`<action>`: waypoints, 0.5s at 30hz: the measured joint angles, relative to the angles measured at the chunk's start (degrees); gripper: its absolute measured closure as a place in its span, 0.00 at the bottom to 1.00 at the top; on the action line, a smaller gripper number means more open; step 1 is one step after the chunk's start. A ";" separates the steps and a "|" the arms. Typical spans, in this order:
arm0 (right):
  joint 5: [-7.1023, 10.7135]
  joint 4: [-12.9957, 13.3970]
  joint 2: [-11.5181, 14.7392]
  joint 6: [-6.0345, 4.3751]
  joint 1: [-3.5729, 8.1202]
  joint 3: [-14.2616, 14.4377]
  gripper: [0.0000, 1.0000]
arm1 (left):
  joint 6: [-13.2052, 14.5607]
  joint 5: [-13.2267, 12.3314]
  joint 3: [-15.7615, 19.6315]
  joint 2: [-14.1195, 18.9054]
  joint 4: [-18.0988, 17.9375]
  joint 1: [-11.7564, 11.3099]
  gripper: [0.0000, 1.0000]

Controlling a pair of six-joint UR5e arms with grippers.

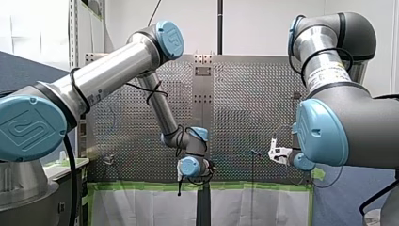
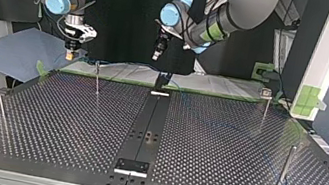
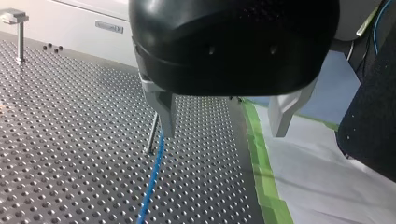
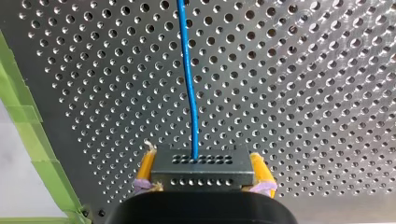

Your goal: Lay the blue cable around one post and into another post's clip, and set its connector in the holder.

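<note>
By the green tape [image 4: 28, 130] at the near edge, the right gripper [image 4: 201, 164] is clamping a dark grey perforated connector block [image 4: 201, 175] between its yellow pads [image 4: 147, 165]. The thin blue cable [image 4: 189, 84] is trailing farther out across the perforated metal table [image 3: 70, 140]. Out there the black left gripper [image 3: 223, 128] is hanging spread wide, with the cable running just beside one metal finger [image 3: 164, 112] and a thin steel post [image 3: 152, 137]. A hasty pull is likely risking a snag there.

Soft even light glints off the table [image 2: 224, 148].

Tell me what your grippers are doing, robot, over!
Right gripper shut on the connector. Left gripper open beside the blue cable and a post. Connector not yet placed.
</note>
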State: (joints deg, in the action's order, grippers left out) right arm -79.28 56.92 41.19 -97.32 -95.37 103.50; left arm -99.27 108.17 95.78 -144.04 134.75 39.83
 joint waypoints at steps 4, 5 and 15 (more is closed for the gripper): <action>-0.01 0.03 0.00 0.02 0.01 0.00 1.00 | 0.19 0.19 -0.60 -1.86 -1.86 -0.12 0.02; 0.00 0.04 0.00 0.02 -0.01 0.00 1.00 | 0.24 0.21 -0.78 -2.49 -2.48 -0.14 0.02; -0.01 0.04 0.00 0.00 -0.02 0.00 1.00 | 1.13 0.35 -3.49 -6.20 -6.93 -0.27 0.02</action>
State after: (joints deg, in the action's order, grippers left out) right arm -79.29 56.96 41.19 -97.31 -95.39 103.50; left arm -98.14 108.52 92.29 -150.24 127.82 39.56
